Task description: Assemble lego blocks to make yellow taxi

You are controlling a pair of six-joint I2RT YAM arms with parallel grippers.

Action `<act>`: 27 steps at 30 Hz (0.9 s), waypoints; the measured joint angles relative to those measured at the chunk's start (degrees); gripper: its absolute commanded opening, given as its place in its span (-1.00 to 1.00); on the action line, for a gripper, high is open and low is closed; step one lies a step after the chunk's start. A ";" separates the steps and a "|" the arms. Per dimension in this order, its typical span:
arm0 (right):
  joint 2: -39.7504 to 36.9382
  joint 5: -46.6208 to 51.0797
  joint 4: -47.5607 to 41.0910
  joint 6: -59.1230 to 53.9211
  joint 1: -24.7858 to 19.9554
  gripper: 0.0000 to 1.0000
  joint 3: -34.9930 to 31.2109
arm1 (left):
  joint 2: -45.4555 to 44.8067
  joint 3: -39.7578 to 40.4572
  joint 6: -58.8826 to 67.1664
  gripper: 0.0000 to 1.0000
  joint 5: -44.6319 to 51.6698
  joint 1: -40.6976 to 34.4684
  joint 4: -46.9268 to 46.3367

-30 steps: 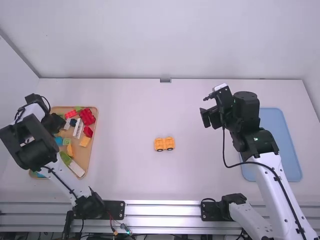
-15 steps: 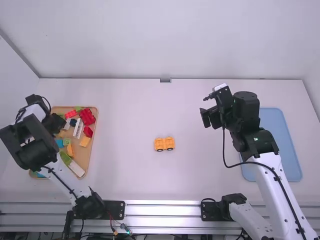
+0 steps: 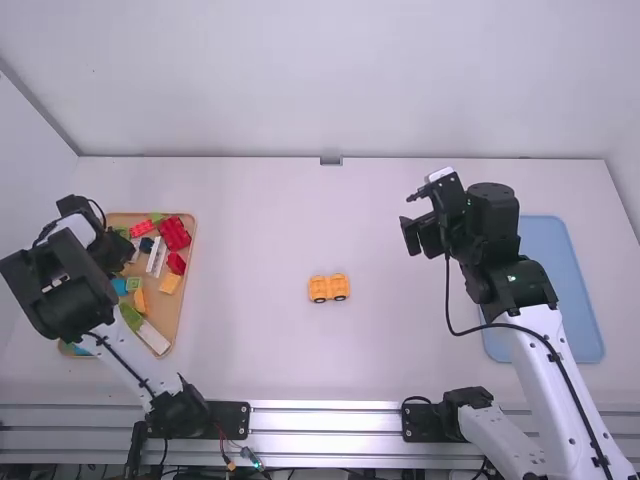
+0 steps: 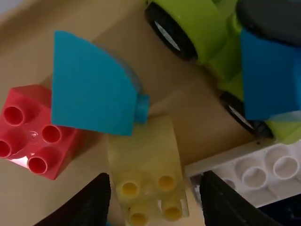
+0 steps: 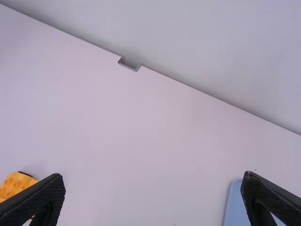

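While my left gripper [image 3: 118,250] hangs spread over a translucent yellow studded plastic block [image 4: 146,153], right gripper [image 3: 411,236] spread above flat white table [image 3: 250,340]

2 arms in the high view. Left arm [image 3: 135,360]: white link slants up and left from its base to a bulky black joint [image 3: 60,295]; left gripper [image 3: 118,250] beyond it, turned back inward. Its 2 fingers [image 4: 87,202] stand apart, a moderate gap between. Right arm [image 3: 555,345]: long white link leans up and left, black wrist [image 3: 492,215] above, right gripper [image 3: 408,225] on the inner side. Its 2 fingers [image 5: 44,200] are spread wide.
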 measured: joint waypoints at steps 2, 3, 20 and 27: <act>0.00 0.00 0.00 -0.04 0.02 0.97 0.00 | 0.00 -0.09 0.02 0.00 0.00 0.00 0.55; 0.00 0.00 0.00 -0.02 0.00 0.97 0.00 | 0.00 -0.17 0.04 0.01 0.00 -0.02 0.70; 0.00 0.02 0.02 -0.09 0.00 0.97 0.00 | 0.00 1.53 -0.15 0.17 -1.03 0.00 -1.11; -0.02 0.00 0.02 -0.09 0.02 0.97 0.00 | 0.00 4.22 -0.42 0.04 -1.03 0.00 -2.27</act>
